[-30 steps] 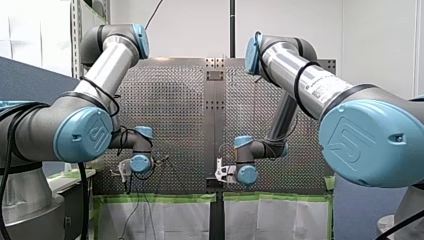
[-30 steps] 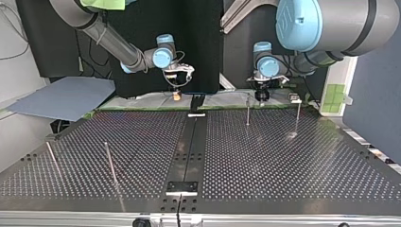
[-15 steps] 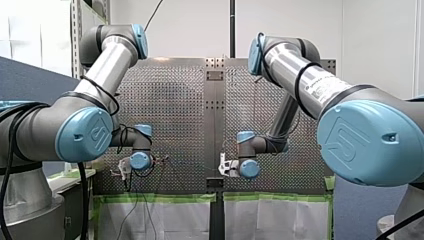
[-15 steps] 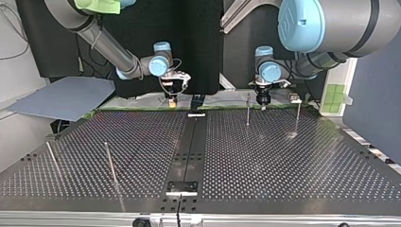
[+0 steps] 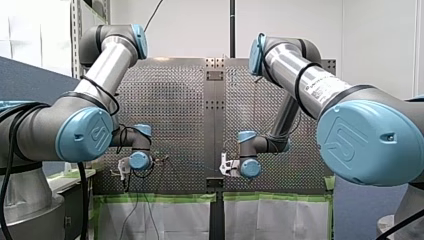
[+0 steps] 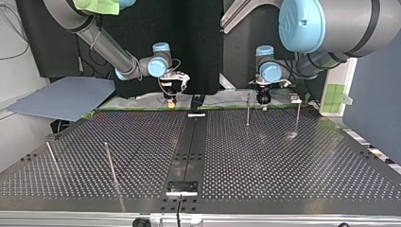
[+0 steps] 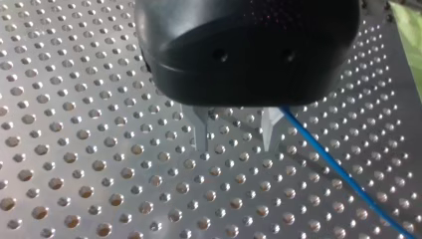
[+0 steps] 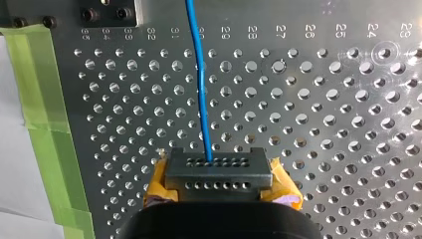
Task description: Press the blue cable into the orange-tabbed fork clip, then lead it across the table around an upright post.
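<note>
The robot's right pincer [image 6: 170, 98], yellow at its tip, hangs over the counter's [image 6: 283, 170] far edge around eleven o'clock. Its left pincer [image 6: 263, 100] hangs at one o'clock, just beside a thin upright post [image 6: 248, 109]. A leaning rod [image 6: 110, 163] stands at eight o'clock.

Silver hole-dotted table [image 8: 323, 127], blue cable [image 8: 200, 84], green tape [image 8: 40, 99], light-blue arm caps [image 5: 82, 135].
</note>
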### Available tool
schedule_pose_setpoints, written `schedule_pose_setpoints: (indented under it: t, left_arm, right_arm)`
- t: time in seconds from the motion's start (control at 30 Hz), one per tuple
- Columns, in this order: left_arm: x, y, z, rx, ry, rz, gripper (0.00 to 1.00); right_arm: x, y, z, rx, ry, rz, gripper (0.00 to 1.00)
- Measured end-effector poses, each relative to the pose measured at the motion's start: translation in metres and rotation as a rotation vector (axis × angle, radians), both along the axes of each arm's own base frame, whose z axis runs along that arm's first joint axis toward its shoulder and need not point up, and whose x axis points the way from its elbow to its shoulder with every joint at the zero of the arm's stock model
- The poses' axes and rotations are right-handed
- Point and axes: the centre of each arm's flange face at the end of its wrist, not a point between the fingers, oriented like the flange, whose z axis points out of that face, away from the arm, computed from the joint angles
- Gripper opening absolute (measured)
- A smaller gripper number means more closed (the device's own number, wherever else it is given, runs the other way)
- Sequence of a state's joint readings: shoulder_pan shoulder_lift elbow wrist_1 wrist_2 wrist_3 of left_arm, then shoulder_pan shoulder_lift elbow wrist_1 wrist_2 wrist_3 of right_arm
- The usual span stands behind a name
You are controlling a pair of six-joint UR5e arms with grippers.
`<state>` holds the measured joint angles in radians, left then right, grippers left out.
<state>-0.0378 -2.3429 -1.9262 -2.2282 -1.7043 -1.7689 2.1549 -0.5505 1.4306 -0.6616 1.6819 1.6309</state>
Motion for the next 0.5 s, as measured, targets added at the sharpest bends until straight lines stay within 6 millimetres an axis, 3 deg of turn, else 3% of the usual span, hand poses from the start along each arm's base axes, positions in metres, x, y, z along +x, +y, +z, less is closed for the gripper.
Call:
schedule_pose_setpoints:
  t: [0.03,0.23,0.5]
  left_arm:
    - [0.000,0.000,0.000,-0.004,0.004,-0.007,1.00]
    - [-0.010,-0.004,-0.005,-0.006,0.054,-0.028,1.00]
    - [-0.042,-0.005,-0.016,0.018,0.156,-0.054,1.00]
  right_arm:
    - [0.000,0.000,0.000,0.000,0.000,0.000,0.00]
    - [0.000,0.000,0.000,0.000,0.000,-0.001,0.00]
    - [0.000,0.000,0.000,0.001,0.001,-0.001,0.00]
